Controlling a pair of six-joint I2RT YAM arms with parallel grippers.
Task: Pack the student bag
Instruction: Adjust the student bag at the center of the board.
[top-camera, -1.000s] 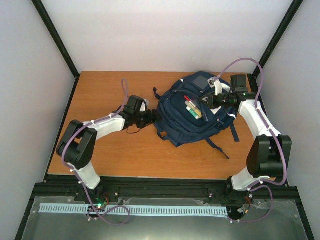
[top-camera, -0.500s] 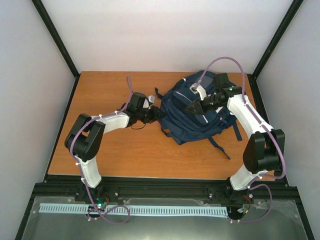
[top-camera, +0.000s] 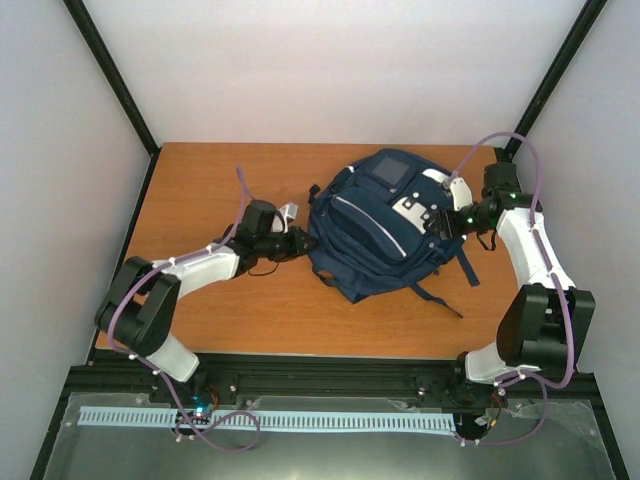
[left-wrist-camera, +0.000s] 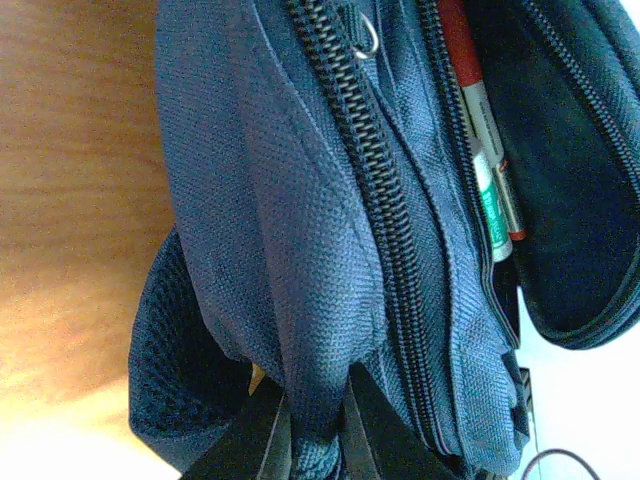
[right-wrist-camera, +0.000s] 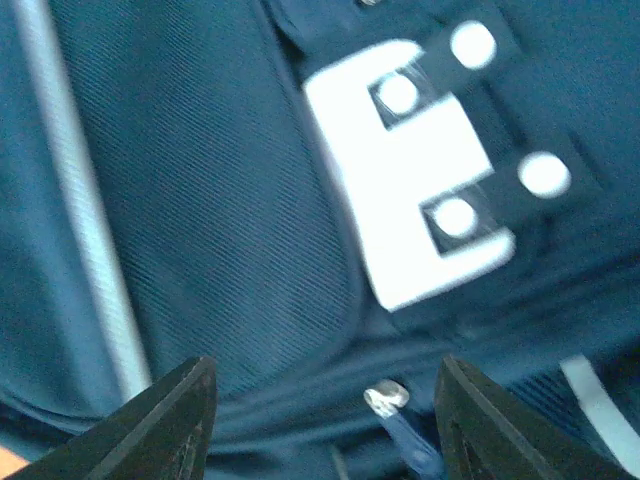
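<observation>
Nearest me lies the smooth, orange wood-grain tabletop (top-camera: 220, 320). On it, toward the right and back, sits the bag (top-camera: 365, 235), a soft, lumpy navy thing of coarse woven cloth. A second ago its big flap stood open, with pens showing from above and the right arm reaching over it. Now the flap has dropped, the bag looks shut from overhead, and that arm has drawn back to the bag's right side. I'd judge the filling is done and the zipping is what's left. The left claw (left-wrist-camera: 312, 428) is pinched narrow on a fold of cloth at the bag's left edge, as it was before, holding the bag steady. Just past it a dark mesh (left-wrist-camera: 170, 350) pocket sags, then the zip (left-wrist-camera: 345, 120) runs up the side with chunky black teeth. Beyond the zip the opening still gapes, and the pens (left-wrist-camera: 482, 180), hard glossy barrels in red and green-and-white, lie in the slot. Farther over, the right claw (right-wrist-camera: 322, 405) hangs wide with nothing in it, its view blurred, over a small metal pull (right-wrist-camera: 385, 398) on a blue tab. Beyond that sit a pale stripe (right-wrist-camera: 80, 220) and a stiff white patch (right-wrist-camera: 410, 230) with round studs.
</observation>
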